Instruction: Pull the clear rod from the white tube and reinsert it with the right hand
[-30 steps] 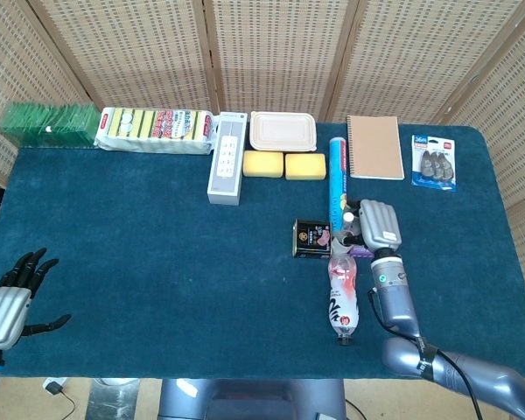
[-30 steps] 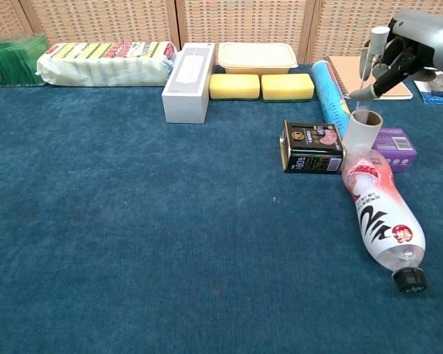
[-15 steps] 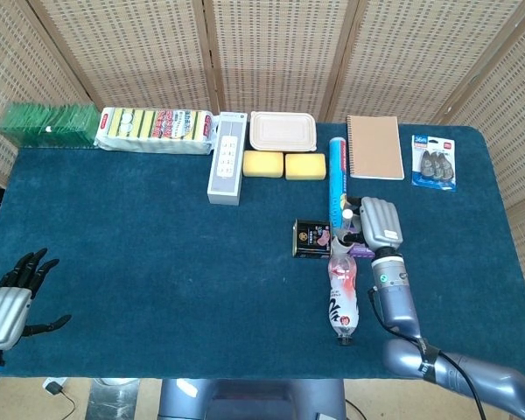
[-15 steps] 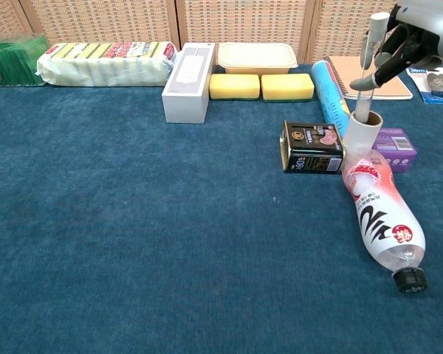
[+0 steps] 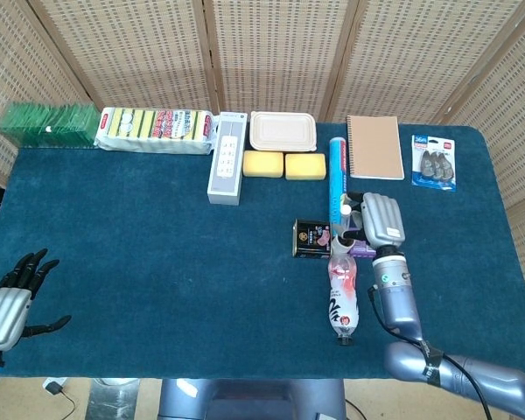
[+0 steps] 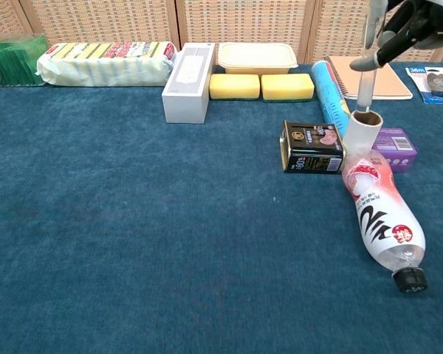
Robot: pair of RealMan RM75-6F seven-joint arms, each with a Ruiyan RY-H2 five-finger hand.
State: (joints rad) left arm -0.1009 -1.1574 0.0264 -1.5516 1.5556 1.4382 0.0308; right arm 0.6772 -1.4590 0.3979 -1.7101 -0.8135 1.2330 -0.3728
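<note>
**Rod being drawn up out of the tube**

Woven screens behind, blue cloth on the worktop (image 6: 133, 243), and I have the clear rod (image 6: 365, 88) pinched high up in the right robot hand (image 6: 406, 22), fingers closed round its upper part near the top edge of the chest view. It hangs nearly upright, lower tip just above or barely inside the mouth of the white tube (image 6: 361, 133); I can't say which. The tube stands at 12 o'clock from the lying drink bottle (image 6: 378, 214), touching its base, with the dark tin (image 6: 312, 147) at its 9 o'clock and a purple box (image 6: 396, 146) at 3.

My read on handling: the rod looks light, stiff and smooth, so likely slippery; holding it near the top lets the tip find the hole. The tube looks light too, probably cardboard, and could tip if the rod drags on its rim.

Left robot hand (image 5: 13, 293) sits at 8 o'clock of the worktop, fingers spread, holding nothing.
</note>
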